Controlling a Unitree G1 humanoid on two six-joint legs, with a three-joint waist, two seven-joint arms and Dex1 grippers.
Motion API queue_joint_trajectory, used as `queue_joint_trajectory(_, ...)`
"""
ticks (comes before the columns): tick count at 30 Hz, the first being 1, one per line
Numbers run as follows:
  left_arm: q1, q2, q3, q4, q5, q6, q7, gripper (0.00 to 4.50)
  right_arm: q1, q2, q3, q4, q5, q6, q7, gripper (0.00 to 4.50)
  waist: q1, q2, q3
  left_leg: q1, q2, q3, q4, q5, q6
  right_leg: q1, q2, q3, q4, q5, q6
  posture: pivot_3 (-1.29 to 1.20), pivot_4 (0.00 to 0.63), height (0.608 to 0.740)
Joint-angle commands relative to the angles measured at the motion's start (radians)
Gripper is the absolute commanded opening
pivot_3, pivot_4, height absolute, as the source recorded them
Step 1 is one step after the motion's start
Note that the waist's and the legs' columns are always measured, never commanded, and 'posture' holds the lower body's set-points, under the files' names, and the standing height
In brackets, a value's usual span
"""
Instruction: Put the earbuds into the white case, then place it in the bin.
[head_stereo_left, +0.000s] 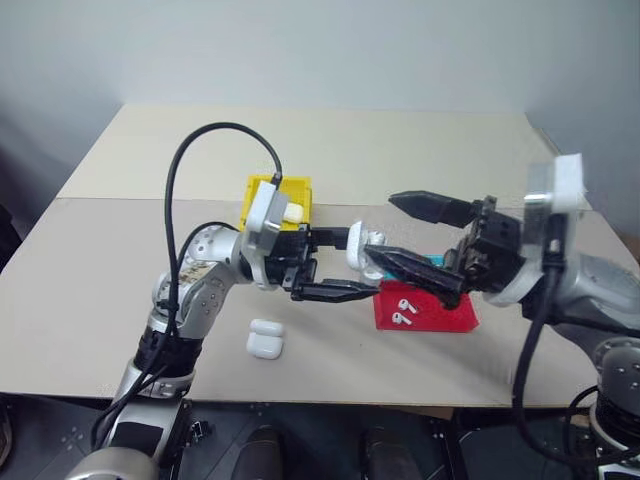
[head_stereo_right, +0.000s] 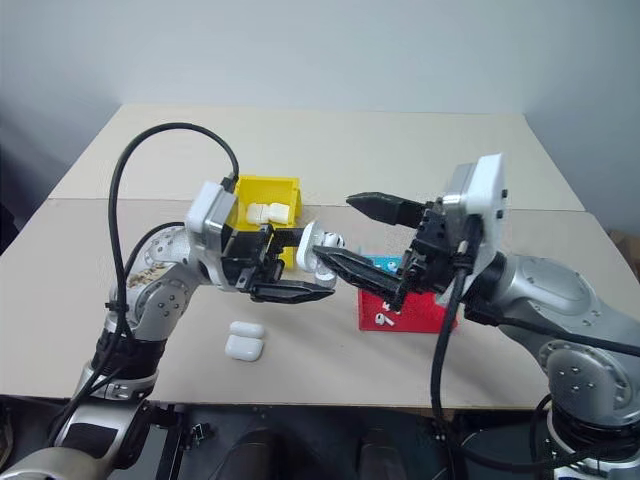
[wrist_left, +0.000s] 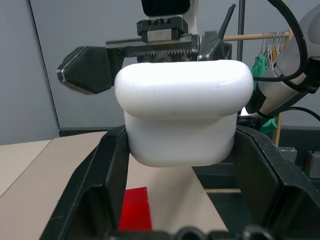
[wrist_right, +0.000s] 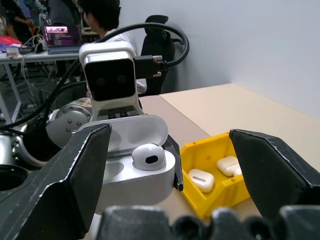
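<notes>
While left tool holds the white case open w/ one earbud in, right tool is wide, empty; next grab 2nd bud off blue tray.

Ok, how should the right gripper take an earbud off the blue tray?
Probably from straight above with the right gripper, pinching the earbud across its rounded head: it lies flat on the low blue tray, leaving only its sides free.
</notes>
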Motion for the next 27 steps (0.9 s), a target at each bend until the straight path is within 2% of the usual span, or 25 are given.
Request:
queue_joint_trajectory(1, -0.023, 0.021, 0.029, 0.009, -0.017, -0.015, -0.048, 2.78, -0.106, -0.15, -0.031, 0.104, -0.019, 0.001, 0.129, 4.44, 0.0, 0.0, 0.0, 0.0, 0.0, 0.0, 0.0, 0.0, 0.0, 0.0, 0.0, 0.0, 0.0, 0.0, 0.0, 0.0, 0.15, 0.74)
queue_joint_trajectory(3, -0.026, 0.028, 0.029, 0.014, -0.02, -0.015, -0.07, 2.78, -0.157, -0.239, 0.026, 0.18, -0.104, -0.024, 0.236, 4.44, 0.0, 0.0, 0.0, 0.0, 0.0, 0.0, 0.0, 0.0, 0.0, 0.0, 0.0, 0.0, 0.0, 0.0, 0.0, 0.0, 0.15, 0.74)
queue_joint_trajectory(5, -0.025, 0.027, 0.028, 0.013, -0.018, -0.019, -0.078, 2.78, -0.232, -0.326, 0.14, 0.3, -0.248, -0.079, 0.369, 4.44, -0.003, 0.0, 0.0, 0.0, 0.0, 0.0, -0.001, 0.0, 0.0, -0.001, 0.0, 0.0, 0.0, 0.0, 0.0, 0.0, 0.15, 0.74)
queue_joint_trajectory(7, -0.019, 0.024, 0.027, 0.011, -0.015, -0.028, -0.083, 2.78, -0.327, -0.395, 0.339, 0.441, -0.514, -0.22, 0.503, 4.44, -0.006, 0.0, 0.0, 0.0, 0.0, 0.001, 0.0, 0.0, 0.0, -0.001, 0.0, 0.001, 0.0, 0.0, 0.0, 0.0, 0.15, 0.74)
queue_joint_trajectory(9, -0.012, 0.02, 0.028, 0.006, -0.014, -0.033, -0.082, 2.78, -0.431, -0.404, 0.528, 0.587, -0.774, -0.383, 0.609, 4.05, -0.011, 0.0, 0.0, 0.0, 0.0, 0.001, 0.0, 0.0, 0.0, -0.001, 0.0, 0.001, -0.001, 0.0, 0.0, 0.0, 0.15, 0.74)
queue_joint_trajectory(12, -0.001, 0.016, 0.035, -0.003, -0.009, -0.043, -0.072, 2.78, -0.585, -0.321, 0.697, 0.823, -0.989, -0.584, 0.763, 3.18, -0.026, 0.0, 0.0, 0.0, 0.0, 0.002, -0.001, 0.0, 0.0, -0.002, 0.0, 0.002, -0.001, 0.0, 0.0, 0.0, 0.15, 0.74)
queue_joint_trajectory(16, 0.009, 0.019, 0.044, -0.014, -0.004, -0.051, -0.055, 2.78, -0.693, -0.217, 0.776, 1.076, -1.123, -0.79, 0.88, 1.84, -0.03, 0.001, 0.001, -0.003, 0.0, 0.002, -0.002, 0.0, -0.001, -0.006, 0.0, 0.002, 0.0, 0.0, 0.0, 0.0, 0.15, 0.74)
queue_joint_trajectory(23, 0.053, 0.054, 0.067, -0.061, -0.012, -0.049, -0.035, 2.78, -0.811, -0.061, 0.87, 1.473, -1.335, -1.108, 0.931, 1.84, -0.025, 0.002, 0.001, -0.006, 0.0, 0.003, -0.001, 0.003, -0.006, -0.009, 0.0, 0.002, 0.0, 0.0, 0.0, 0.0, 0.15, 0.74)
queue_joint_trajectory(27, 0.072, 0.063, 0.076, -0.089, -0.011, -0.049, -0.013, 2.78, -0.858, 0.003, 0.897, 1.644, -1.428, -1.225, 0.91, 1.84, -0.025, 0.002, 0.001, -0.006, 0.0, 0.003, -0.001, 0.004, -0.006, -0.009, 0.0, 0.002, 0.001, 0.0, 0.0, 0.0, 0.15, 0.74)
